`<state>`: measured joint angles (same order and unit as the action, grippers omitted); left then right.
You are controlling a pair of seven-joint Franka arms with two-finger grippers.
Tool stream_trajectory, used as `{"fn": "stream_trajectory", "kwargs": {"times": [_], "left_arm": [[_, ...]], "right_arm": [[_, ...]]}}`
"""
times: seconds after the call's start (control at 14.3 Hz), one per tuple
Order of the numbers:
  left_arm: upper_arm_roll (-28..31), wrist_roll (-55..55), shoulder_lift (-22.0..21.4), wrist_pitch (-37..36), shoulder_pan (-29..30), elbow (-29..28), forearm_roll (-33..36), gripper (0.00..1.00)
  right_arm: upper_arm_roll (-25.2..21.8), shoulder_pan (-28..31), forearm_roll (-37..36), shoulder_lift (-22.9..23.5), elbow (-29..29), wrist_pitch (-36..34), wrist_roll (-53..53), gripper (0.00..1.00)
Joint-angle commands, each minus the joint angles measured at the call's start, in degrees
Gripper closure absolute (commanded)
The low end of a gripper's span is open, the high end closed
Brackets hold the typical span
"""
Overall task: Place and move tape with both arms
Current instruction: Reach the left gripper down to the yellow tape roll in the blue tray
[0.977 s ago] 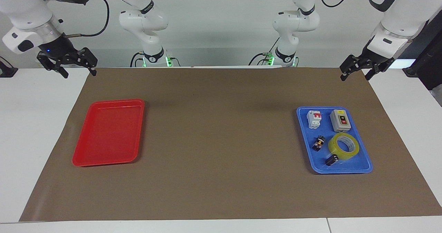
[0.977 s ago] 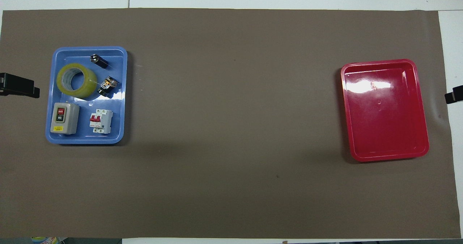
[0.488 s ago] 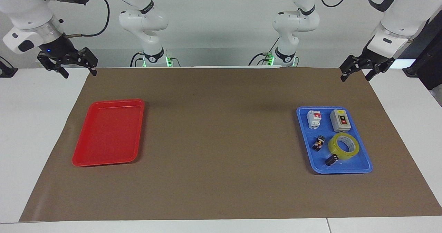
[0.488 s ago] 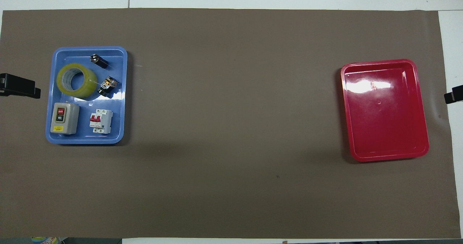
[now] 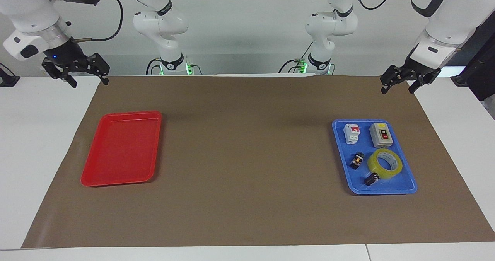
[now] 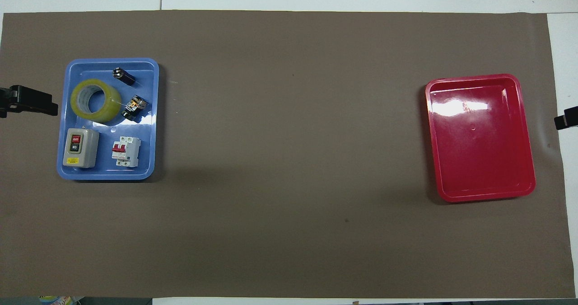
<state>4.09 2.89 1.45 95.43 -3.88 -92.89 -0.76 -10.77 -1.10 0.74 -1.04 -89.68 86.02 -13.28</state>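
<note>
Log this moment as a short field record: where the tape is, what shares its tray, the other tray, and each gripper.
tape: tape lies flat in the blue tray, untouched
also in tray: grey switch box, circuit breaker, two small dark parts
other tray: red tray, nothing in it, at the right arm's end
left gripper: left gripper open, raised over the mat edge
right gripper: right gripper open, waits raised
</note>
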Motion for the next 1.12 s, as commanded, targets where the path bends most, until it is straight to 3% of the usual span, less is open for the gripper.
{"fn": "stream_trajectory", "kwargs": {"times": [0.0,0.35,0.63,0.91,1.05], "left_arm": [[0.2,0.6,5.4,6.1,2.0,0.1,-1.5,0.00],[0.2,3.2,12.8,16.3,5.6,-1.3,-1.6,0.00],[0.2,5.3,15.7,28.4,6.5,-8.0,-1.6,0.00],[0.1,6.1,19.7,32.9,8.3,-9.1,-1.6,0.00],[0.0,6.2,20.4,37.1,8.4,-11.1,-1.6,0.05]], "right_arm": [[0.6,0.6,-0.1,-0.7,-0.9,0.8,-0.9,0.00],[0.6,0.6,-0.1,-0.7,-0.9,0.8,-0.9,0.00],[0.6,0.6,-0.1,-0.8,-0.9,0.7,-1.0,0.00],[0.7,0.6,-0.1,-0.8,-0.9,0.6,-1.0,0.00],[0.7,0.6,-0.1,-0.8,-0.9,0.6,-1.0,0.00]]}}
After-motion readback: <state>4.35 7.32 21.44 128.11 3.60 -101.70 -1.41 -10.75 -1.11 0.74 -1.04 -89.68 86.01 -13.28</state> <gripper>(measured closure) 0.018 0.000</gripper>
